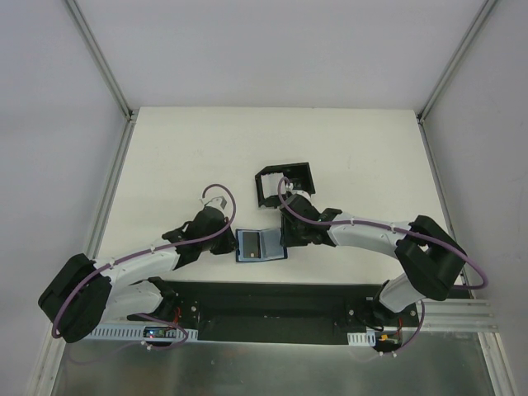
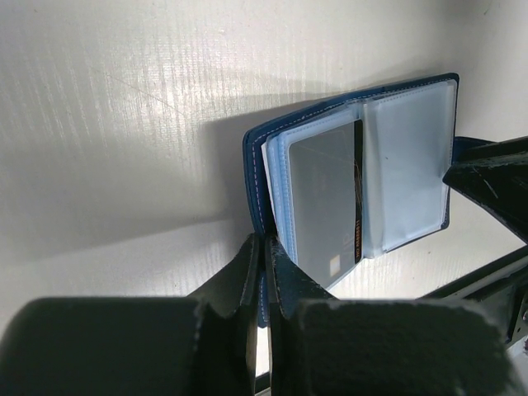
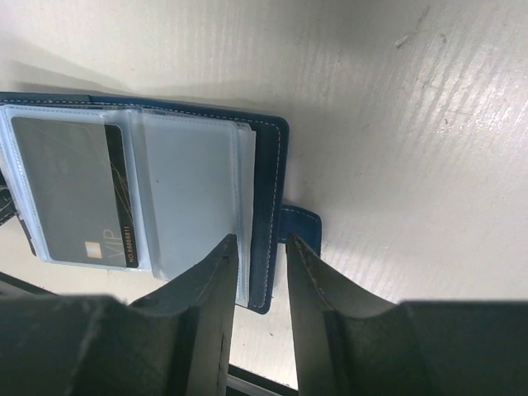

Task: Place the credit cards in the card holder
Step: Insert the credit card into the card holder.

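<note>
Holding the card holder open, our left gripper clamps one cover; the right gripper straddles the other, grip unclear.

Card holder between left claw and right claw, card inside, box behind

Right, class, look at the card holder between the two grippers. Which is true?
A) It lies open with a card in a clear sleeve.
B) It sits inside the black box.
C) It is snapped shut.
A: the card holder lies open, and a grey credit card with a dark stripe shows inside one clear sleeve.
</note>
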`<state>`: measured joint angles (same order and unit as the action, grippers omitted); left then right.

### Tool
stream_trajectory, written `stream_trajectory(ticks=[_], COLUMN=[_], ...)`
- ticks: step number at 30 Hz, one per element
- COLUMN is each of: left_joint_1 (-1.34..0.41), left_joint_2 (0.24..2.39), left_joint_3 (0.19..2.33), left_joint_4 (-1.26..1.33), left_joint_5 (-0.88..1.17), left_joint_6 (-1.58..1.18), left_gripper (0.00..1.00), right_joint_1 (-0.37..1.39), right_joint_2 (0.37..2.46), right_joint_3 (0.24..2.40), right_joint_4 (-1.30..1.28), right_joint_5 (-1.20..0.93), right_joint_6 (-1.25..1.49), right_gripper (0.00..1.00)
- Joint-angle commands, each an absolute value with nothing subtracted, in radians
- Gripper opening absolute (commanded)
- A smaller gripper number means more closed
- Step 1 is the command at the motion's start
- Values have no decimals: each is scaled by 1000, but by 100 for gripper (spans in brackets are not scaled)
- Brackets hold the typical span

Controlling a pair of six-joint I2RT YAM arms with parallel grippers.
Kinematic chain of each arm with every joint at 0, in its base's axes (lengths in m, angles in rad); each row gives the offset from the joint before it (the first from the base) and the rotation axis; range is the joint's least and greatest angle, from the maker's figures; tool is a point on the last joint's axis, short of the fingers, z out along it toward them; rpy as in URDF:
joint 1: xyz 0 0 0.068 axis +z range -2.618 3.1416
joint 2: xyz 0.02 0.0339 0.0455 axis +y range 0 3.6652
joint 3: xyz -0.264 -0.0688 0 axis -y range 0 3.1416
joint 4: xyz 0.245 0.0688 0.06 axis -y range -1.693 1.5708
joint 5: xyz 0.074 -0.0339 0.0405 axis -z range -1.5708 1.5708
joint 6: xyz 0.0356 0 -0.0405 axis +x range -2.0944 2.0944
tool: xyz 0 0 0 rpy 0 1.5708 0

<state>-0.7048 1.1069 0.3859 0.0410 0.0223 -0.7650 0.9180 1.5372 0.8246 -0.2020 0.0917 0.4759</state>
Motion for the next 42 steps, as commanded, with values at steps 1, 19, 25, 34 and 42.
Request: stream_trajectory(ticks=[1, 19, 25, 34, 42], left_joint_1=[-693, -693, -693, -693, -693], left_joint_2=[1101, 1092, 1088, 1074, 1063], left_joint_3=[428, 460, 466, 472, 485], left_joint_4=[26, 12, 12, 12, 12], left_joint_5=[49, 75, 90, 107, 127], left_joint_6=[-730, -712, -707, -703, -699], left_gripper=[0, 0, 0, 0, 0], right_joint_1=[916, 925, 933, 934, 948], right_joint_2=[1496, 1514, 1601, 1615, 1638], right_joint_3=[842, 870, 887, 884, 911], right_joint_4=[-235, -60, -15, 63, 60], right_joint_5=[114, -86, -147, -187, -195], right_joint_6=[462, 459, 485, 511, 508], right_gripper=[32, 28, 28, 41, 50])
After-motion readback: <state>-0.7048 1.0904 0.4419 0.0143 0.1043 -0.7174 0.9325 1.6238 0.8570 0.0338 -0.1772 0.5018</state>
